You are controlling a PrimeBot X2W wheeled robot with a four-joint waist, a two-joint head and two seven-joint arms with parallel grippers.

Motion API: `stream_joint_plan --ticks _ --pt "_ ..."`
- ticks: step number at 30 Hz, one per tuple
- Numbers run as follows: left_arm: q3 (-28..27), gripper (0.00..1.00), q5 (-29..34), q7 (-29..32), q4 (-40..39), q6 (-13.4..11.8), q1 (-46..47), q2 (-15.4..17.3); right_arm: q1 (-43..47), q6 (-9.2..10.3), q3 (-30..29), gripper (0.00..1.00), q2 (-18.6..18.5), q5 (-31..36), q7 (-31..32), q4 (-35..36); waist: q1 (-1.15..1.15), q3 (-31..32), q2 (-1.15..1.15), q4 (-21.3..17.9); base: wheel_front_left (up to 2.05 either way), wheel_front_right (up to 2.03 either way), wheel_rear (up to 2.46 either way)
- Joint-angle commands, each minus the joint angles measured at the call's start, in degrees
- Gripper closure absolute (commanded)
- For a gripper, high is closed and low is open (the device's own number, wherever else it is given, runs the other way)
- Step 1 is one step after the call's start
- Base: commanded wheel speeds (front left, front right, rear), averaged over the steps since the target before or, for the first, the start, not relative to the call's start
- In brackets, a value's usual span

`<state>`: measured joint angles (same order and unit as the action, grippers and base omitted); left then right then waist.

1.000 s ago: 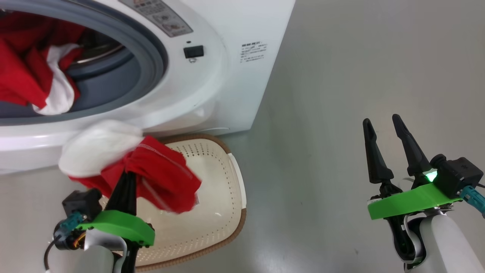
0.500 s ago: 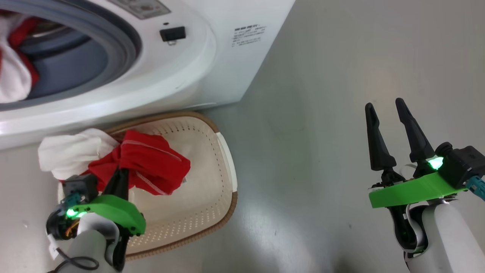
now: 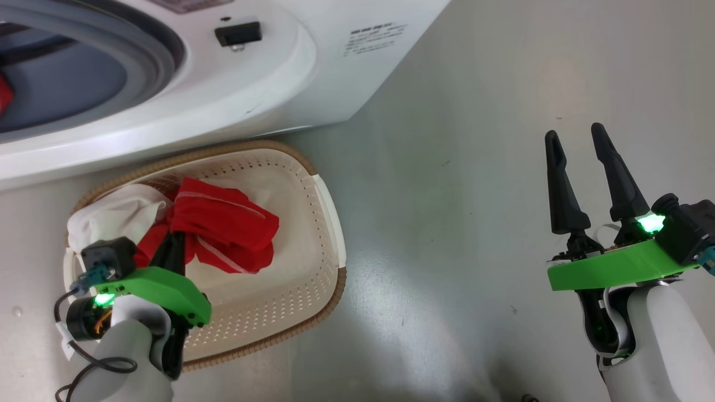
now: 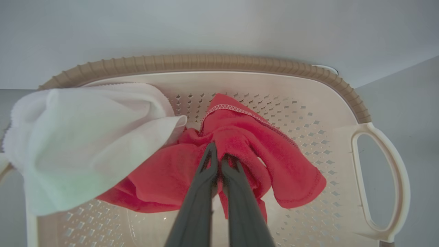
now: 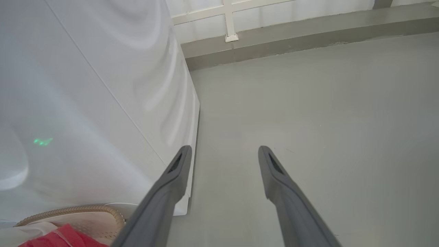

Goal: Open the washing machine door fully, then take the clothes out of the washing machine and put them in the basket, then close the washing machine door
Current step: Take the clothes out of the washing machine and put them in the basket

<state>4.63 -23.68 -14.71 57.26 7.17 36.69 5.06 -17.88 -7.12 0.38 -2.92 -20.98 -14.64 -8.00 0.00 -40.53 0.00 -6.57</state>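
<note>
My left gripper [image 3: 172, 241] is shut on the clothes [image 3: 223, 229], a bunched red garment with a white part. It hangs low inside the cream basket [image 3: 313, 262], which stands on the floor before the washing machine [image 3: 268, 84]. In the left wrist view my fingers [image 4: 219, 156] pinch the red fabric [image 4: 291, 171] over the basket. A sliver of red cloth [image 3: 3, 92] shows in the drum opening. My right gripper [image 3: 575, 130] stands open over bare floor, and in its wrist view [image 5: 224, 148] nothing lies between its fingers. The washing machine door is out of view.
Grey floor [image 3: 475, 167] stretches to the right of the basket and the washer. In the right wrist view the washer's white side panel [image 5: 103, 103] rises on the left and a wall base [image 5: 291, 34] runs across the far end.
The head camera has tilted down, so the washer slid up and left in view. My left gripper has carried the red and white garment down into the basket. The right gripper stays open.
</note>
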Motion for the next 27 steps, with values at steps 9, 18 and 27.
stream_joint_plan --ticks 9,18,27 --pt "-2.36 0.0 -1.41 -0.29 -0.43 0.32 -0.78 1.54 0.32 -0.36 0.83 0.0 0.04 0.85 -0.36 0.78 0.0 1.56 0.0 0.58 0.0 0.0 0.0" --pt "-2.9 0.0 -1.94 -0.29 -1.3 0.32 -2.55 1.28 0.78 -0.36 1.2 0.0 0.04 1.03 -0.36 -0.23 0.0 5.27 0.0 1.17 0.0 0.0 0.0" --pt "-5.21 0.0 -1.64 -0.29 -6.2 0.32 -7.89 1.43 2.95 -0.36 2.41 0.0 0.04 0.55 -0.36 -2.2 0.0 12.84 0.0 1.81 0.0 0.0 0.0"
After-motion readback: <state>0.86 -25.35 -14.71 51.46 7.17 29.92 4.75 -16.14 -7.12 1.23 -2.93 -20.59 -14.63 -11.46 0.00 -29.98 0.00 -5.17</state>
